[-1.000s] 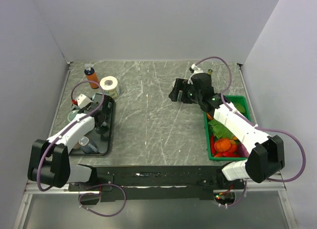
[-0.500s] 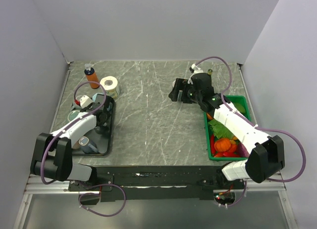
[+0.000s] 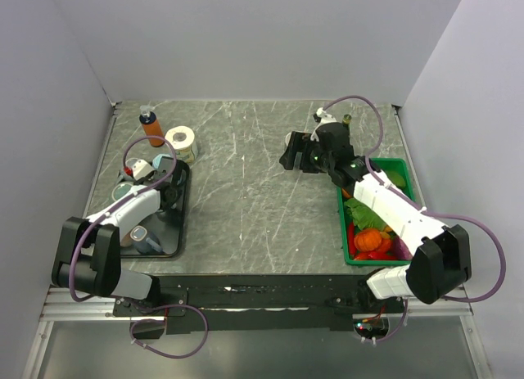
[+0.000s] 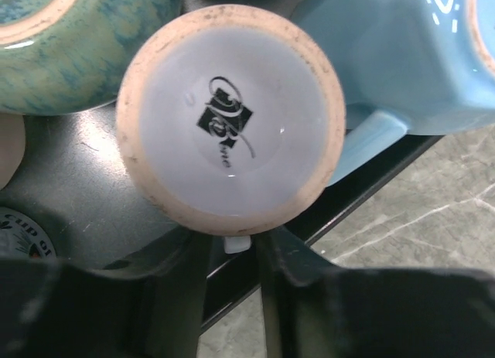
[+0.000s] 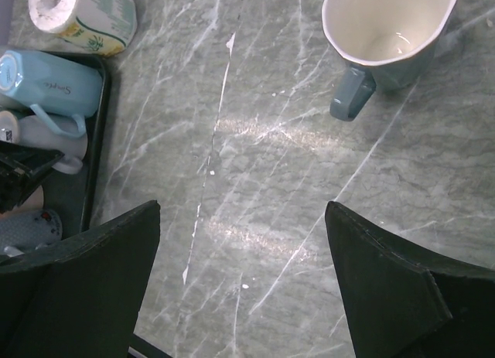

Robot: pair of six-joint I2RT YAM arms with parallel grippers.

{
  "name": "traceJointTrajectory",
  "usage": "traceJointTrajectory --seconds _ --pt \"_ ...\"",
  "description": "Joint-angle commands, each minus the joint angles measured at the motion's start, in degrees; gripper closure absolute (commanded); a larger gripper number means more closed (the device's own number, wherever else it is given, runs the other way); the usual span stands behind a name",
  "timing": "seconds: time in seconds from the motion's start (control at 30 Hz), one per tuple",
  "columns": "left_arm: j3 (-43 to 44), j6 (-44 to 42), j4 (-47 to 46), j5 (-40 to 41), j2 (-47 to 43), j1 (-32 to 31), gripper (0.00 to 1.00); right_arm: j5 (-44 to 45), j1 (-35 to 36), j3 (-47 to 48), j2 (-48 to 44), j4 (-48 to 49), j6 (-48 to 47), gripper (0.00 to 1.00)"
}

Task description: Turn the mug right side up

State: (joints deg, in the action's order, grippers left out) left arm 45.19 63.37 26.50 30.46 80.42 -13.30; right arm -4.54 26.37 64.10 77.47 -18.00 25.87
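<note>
A pale mug (image 4: 230, 118) stands upside down on the black tray (image 4: 69, 211), its round base with a dark logo facing up. My left gripper (image 4: 232, 257) is closed to a narrow gap around the mug's white handle (image 4: 236, 243), just below the base. From above, that gripper (image 3: 168, 200) sits over the tray's right side. The same mug (image 5: 46, 138) shows at the left edge of the right wrist view. My right gripper (image 5: 244, 242) hangs wide open above bare table, holding nothing.
A light-blue mug (image 4: 418, 56) and a green-glazed bowl (image 4: 69, 41) crowd the pale mug on the tray. An upright grey-blue mug (image 5: 387, 25) stands near the right gripper. A paper roll (image 3: 181, 139), an orange bottle (image 3: 151, 127) and a green bin (image 3: 347, 232) of vegetables are around.
My left gripper has moved in a little on the tray and its jaws have closed from wide to a narrow gap round the mug handle. The right arm has barely moved.
</note>
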Motion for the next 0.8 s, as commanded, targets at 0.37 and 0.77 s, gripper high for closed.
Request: traceJointTrajectory --seconds 0.37,0.77 --pt "-0.3 3.2 2.9 2.3 -2.6 0.5 0.99 0.5 0.3 -0.8 -4.0 1.8 0.2 0.07" --pt "2.0 3.6 10.8 -7.4 -27.3 -3.7 0.99 -5.2 0.3 -2.0 -6.5 2.6 2.2 0.07"
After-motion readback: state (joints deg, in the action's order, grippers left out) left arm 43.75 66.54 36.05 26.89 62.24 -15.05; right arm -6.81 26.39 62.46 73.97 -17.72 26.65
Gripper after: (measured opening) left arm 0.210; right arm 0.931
